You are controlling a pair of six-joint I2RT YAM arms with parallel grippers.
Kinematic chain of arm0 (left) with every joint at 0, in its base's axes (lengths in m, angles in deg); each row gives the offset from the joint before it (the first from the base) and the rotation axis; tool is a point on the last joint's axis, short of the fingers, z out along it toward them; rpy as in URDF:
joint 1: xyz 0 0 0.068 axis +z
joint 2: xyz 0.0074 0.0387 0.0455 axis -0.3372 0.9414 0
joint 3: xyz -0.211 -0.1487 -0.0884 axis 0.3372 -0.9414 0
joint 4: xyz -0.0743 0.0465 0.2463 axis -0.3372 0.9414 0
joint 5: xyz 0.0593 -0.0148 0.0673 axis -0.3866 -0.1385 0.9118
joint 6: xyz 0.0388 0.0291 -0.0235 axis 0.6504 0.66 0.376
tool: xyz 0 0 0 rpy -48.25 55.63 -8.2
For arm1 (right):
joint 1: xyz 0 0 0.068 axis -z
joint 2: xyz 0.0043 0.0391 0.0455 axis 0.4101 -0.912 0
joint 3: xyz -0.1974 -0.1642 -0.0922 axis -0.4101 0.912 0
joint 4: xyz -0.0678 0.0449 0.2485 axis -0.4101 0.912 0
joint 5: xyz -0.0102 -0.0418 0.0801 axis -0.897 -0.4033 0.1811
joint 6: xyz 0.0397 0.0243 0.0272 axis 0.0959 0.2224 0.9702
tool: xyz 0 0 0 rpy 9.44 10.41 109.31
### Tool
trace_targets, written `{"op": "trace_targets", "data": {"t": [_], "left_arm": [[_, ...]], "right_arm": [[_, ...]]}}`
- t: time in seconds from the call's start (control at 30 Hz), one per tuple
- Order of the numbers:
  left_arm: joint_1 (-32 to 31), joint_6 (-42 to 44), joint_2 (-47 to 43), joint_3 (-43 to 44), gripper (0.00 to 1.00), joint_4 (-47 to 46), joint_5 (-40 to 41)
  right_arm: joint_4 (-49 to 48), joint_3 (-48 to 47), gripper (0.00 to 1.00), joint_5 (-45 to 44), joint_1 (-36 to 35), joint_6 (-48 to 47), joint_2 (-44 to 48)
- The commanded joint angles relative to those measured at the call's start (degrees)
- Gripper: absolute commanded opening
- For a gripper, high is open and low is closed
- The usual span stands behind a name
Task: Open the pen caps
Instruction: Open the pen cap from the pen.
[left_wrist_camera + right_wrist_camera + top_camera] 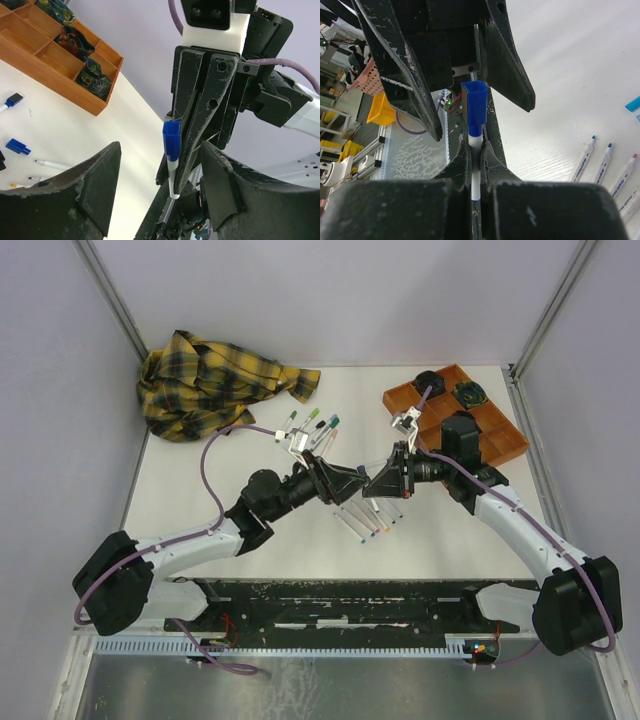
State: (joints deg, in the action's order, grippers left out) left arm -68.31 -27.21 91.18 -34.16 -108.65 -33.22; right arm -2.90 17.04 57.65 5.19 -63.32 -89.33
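My right gripper [476, 149] is shut on the white barrel of a pen [476, 172], held above the table's middle. The pen's blue cap [475, 106] sticks out beyond the fingertips. My left gripper [160, 150] faces it, open, with one finger [95, 182] on each side of that blue cap [171, 141], not touching it. In the top view the left gripper [350, 483] and right gripper [383, 480] meet tip to tip. Capped pens [312, 420] lie behind them. Uncapped pens [365, 525] lie in front of them.
An orange compartment tray [500, 430] with dark round objects stands at the back right. A yellow plaid cloth [215, 385] is bunched at the back left. A loose blue cap [17, 146] and uncapped pens [590, 155] lie on the white table.
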Motion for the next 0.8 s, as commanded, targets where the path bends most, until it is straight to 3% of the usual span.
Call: {"op": "trace_targets", "data": {"t": [0.0, 0.27, 0.47, 0.77], "left_arm": [[0.3, -2.5, 1.4, 3.9, 0.67, -2.3, -2.3], [0.3, -3.1, 4.2, 6.4, 0.43, -2.1, -4.0], [0.4, -3.7, 5.4, 6.8, 0.06, -3.0, -5.5], [0.4, -3.7, 4.1, 4.1, 0.03, -7.9, -2.6]], "right_arm": [[-0.8, -2.7, 0.0, 0.9, -0.3, -1.1, -0.3], [-0.3, -2.8, 0.0, 0.8, -0.4, -1.5, -0.3], [0.2, -2.9, 0.02, 0.6, -0.4, -1.8, -0.3], [0.6, -3.1, 0.32, 0.5, -0.5, -1.3, -0.7]]}}
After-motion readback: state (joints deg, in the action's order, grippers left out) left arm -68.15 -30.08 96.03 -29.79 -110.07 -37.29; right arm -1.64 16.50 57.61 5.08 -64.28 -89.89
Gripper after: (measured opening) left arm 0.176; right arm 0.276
